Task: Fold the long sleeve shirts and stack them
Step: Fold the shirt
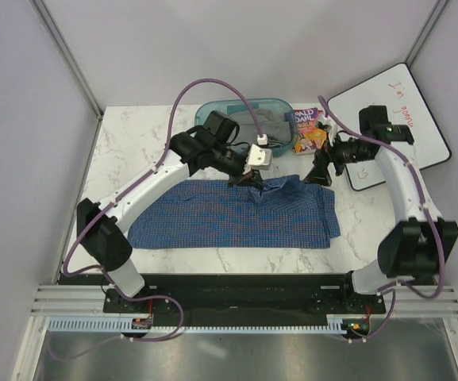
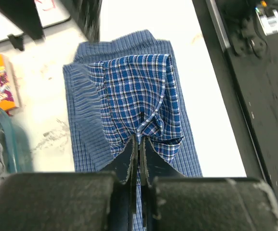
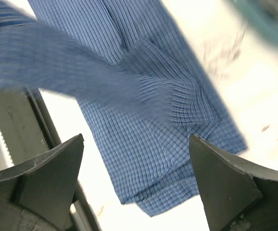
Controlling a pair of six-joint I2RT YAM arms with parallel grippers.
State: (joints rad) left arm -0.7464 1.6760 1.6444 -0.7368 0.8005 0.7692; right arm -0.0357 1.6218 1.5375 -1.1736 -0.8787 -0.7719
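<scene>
Left wrist: shirt (image 2: 138,86) fold pinched between closed left fingers (image 2: 123,162).

The top view looks down from above and behind the arm bases (image 1: 125,290), taking in the whole counter (image 1: 133,135). The left wrist view sits close behind the left tool (image 2: 139,139), the right wrist view behind the right tool (image 3: 136,139); all three share the shirt (image 1: 236,218).

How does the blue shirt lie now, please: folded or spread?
Partly folded: the shirt forms a band across the table, far edge pinched by the shut left jaws.
</scene>
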